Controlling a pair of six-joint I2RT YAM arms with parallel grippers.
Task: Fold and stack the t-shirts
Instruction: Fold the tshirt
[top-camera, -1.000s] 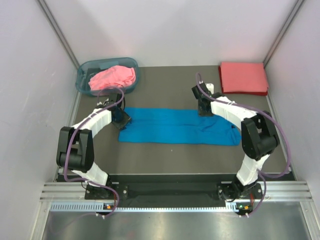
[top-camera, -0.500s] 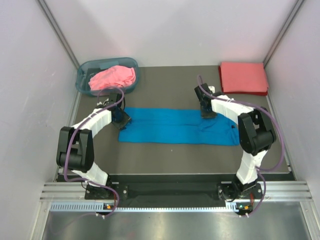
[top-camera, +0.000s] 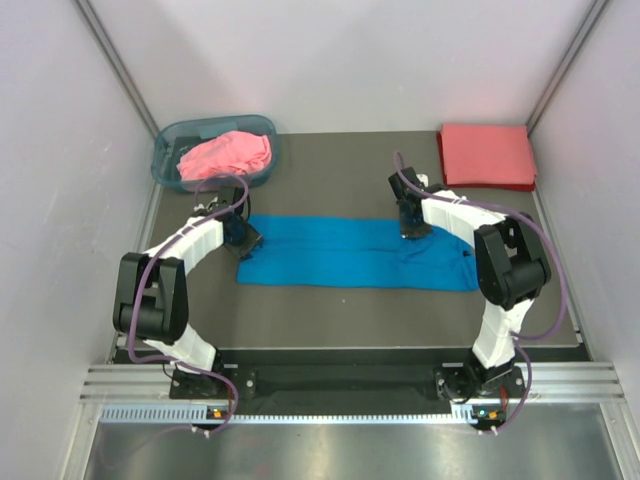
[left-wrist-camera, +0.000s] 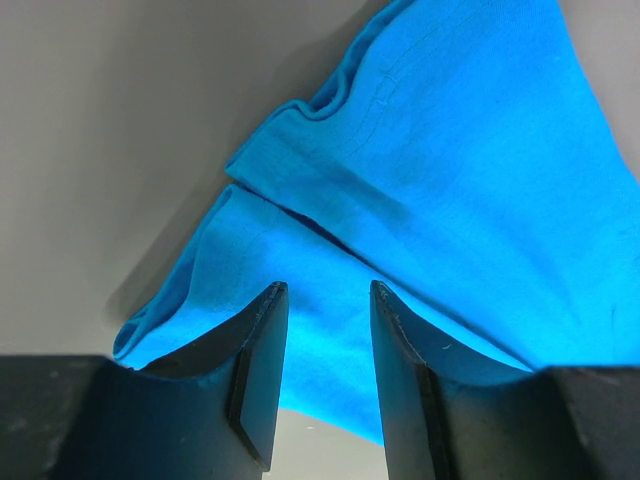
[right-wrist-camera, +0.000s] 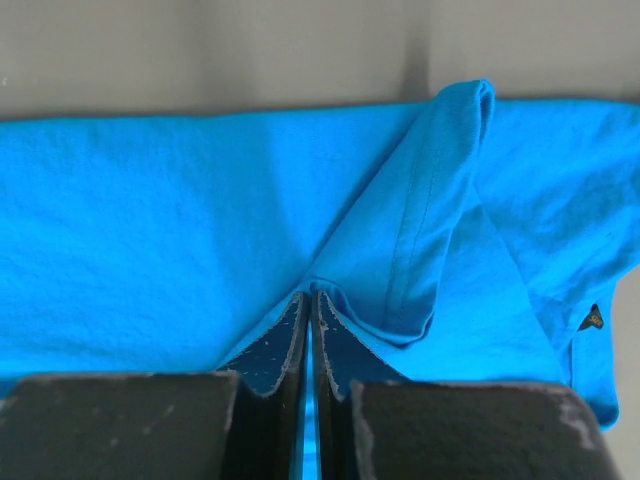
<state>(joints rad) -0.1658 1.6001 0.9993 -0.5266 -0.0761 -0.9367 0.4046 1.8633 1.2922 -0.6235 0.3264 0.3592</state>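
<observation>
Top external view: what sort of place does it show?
Most likely a robot laboratory cell, not a home: plain white walls enclose a dark table, an aluminium frame carries the left arm and right arm, and a blue t-shirt, pink t-shirt and coral-red t-shirt lie there.

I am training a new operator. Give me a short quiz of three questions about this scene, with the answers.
1. True or false: the pink shirt lies in the basket.
2. Which gripper is shut on the blue shirt? A. left B. right
3. Fill in: the folded red shirt lies at the far ____ corner of the table.

Key
1. True.
2. B. The right gripper pinches a fold; the left gripper is open.
3. right
</observation>
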